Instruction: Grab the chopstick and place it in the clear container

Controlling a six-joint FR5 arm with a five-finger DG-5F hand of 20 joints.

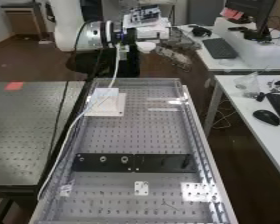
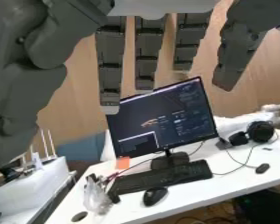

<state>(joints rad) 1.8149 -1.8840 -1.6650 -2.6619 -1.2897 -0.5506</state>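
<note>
The hand point(image 1: 172, 55) was open, empty, beyond the worktop point(image 1: 137, 135)!
One whitish, see-through container point(image 1: 105, 101) stood on one white base point(image 1: 117, 112) near the far end, contents unclear; two dark plates point(image 1: 111, 166) lay nearer.

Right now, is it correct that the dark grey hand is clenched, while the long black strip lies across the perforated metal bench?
Not quite: the wrist view shows the hand open, its fingers straight; the long black strip does lie across the perforated metal bench.
</note>
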